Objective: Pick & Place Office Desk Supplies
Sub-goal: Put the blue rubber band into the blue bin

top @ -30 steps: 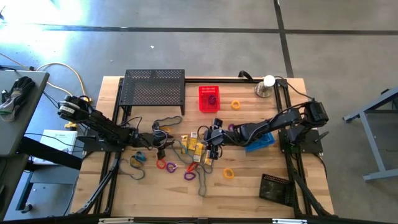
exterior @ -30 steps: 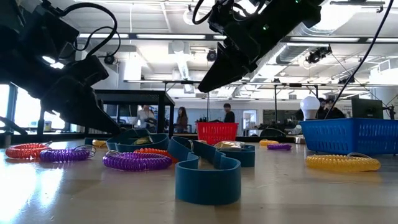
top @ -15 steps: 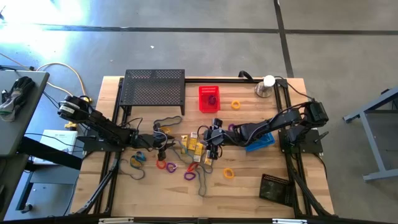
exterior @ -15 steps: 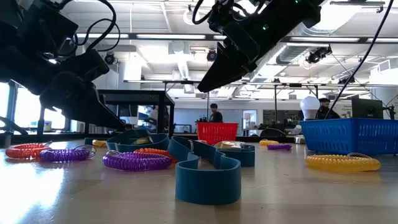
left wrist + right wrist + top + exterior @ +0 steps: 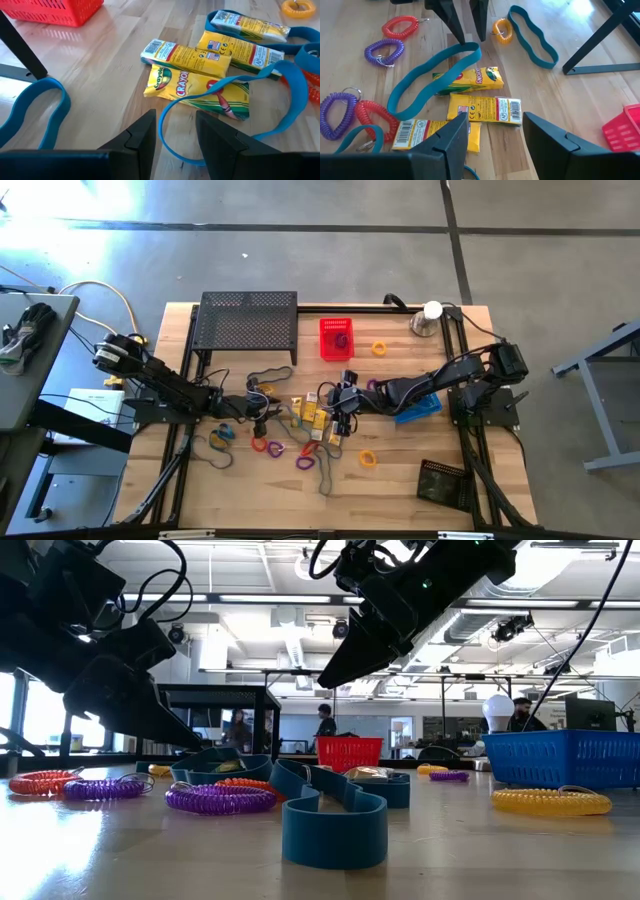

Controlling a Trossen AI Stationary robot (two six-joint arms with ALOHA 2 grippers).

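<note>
In the low view a flat teal rubber band [image 5: 335,820] stands nearest on edge in a wavy loop, smooth and matte on the pale wooden table [image 5: 480,860]. Behind it lie coiled plastic loops: purple [image 5: 220,798], another purple [image 5: 103,788], red [image 5: 42,781] and, to the right, yellow [image 5: 550,801].

The left gripper [image 5: 172,135] hangs low over the table's middle, angled down, its two dark fingers [image 5: 142,135] parted with a loop of teal band [image 5: 235,100] lying on the wood between them; nothing is gripped. Just ahead of it lies a cluster of glossy yellow crayon boxes; the nearest crayon box [image 5: 200,92] reads "Crayola", and another [image 5: 187,54] shows a barcode.

The right gripper [image 5: 492,135] is raised above the same boxes from the opposite side, tilted down, jaws open and empty.

Farther back stand a red plastic basket [image 5: 336,337], a black mesh shelf [image 5: 247,327] and a blue basket [image 5: 560,758].
</note>
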